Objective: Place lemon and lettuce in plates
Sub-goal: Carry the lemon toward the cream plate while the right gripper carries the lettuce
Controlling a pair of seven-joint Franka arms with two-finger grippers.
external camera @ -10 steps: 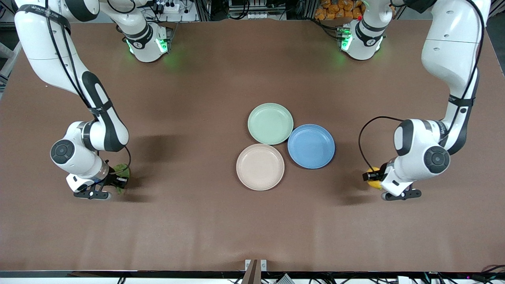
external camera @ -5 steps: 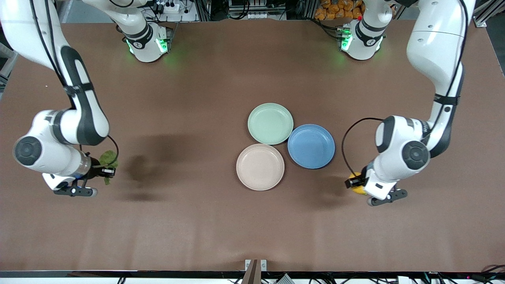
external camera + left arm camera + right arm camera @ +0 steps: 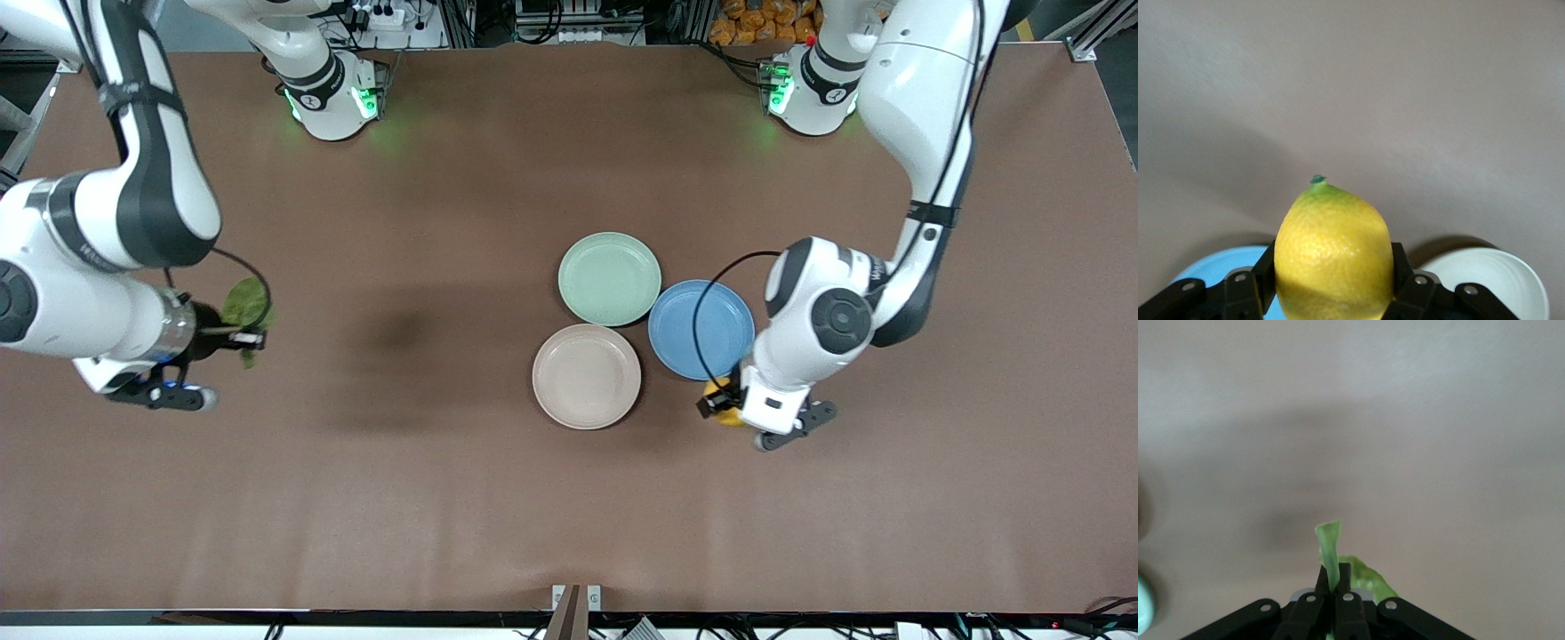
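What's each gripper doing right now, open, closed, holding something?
Left gripper: closed on the lemon, just off the blue plate.
Right gripper: closed on the lettuce, over bare table.

A robotics lab: 2 white robot arms [image 3: 916, 169] bolted to a brown table [image 3: 444, 498], with cables and aluminium framing [image 3: 462, 22] along its edge.

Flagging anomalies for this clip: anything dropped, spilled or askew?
Nothing stands out. The left gripper holds the small yellow lemon; the right gripper holds the crinkled green lettuce leaf.
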